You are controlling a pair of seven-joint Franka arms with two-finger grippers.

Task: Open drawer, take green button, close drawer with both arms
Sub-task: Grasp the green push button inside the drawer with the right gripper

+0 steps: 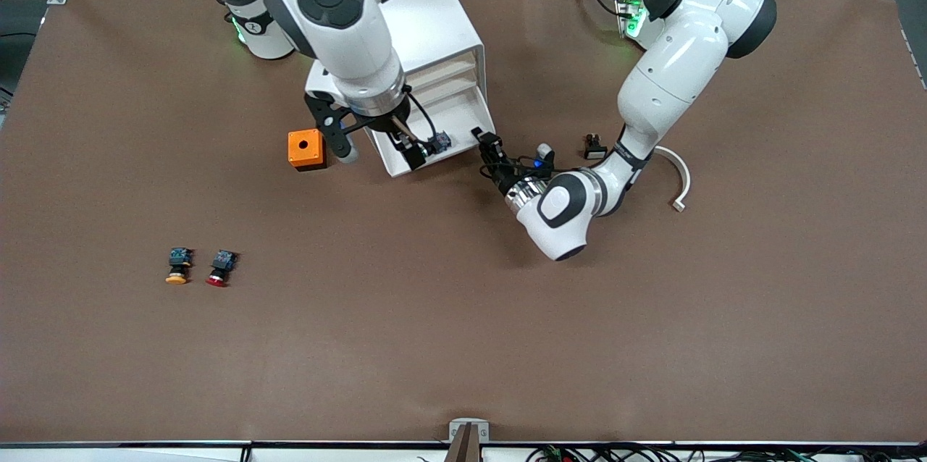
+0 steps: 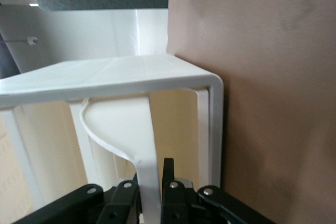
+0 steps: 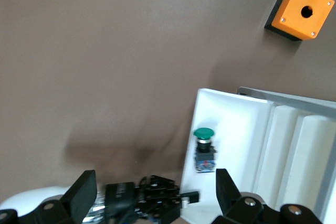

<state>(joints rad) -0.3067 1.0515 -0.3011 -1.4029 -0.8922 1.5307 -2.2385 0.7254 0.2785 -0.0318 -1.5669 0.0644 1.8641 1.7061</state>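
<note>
The white cabinet [image 1: 434, 20] stands at the table's middle, far from the front camera. Its second-lowest drawer [image 1: 467, 122] is pulled out. The green-capped button [image 1: 439, 141] lies in it and shows in the right wrist view [image 3: 203, 148]. My left gripper [image 1: 487, 147] is at the drawer's front edge, shut on the drawer's white handle lip [image 2: 149, 145]; its black fingers [image 2: 168, 169] pinch the lip. My right gripper [image 1: 418, 153] hangs over the open drawer beside the button, with its fingers [image 3: 84, 187] spread wide and nothing between them.
An orange box [image 1: 305, 149] with a round hole sits beside the cabinet, toward the right arm's end. A yellow-capped button [image 1: 177, 266] and a red-capped one [image 1: 221, 269] lie nearer the front camera. A small black part [image 1: 594, 147] and a curved white strip [image 1: 679, 176] lie by the left arm.
</note>
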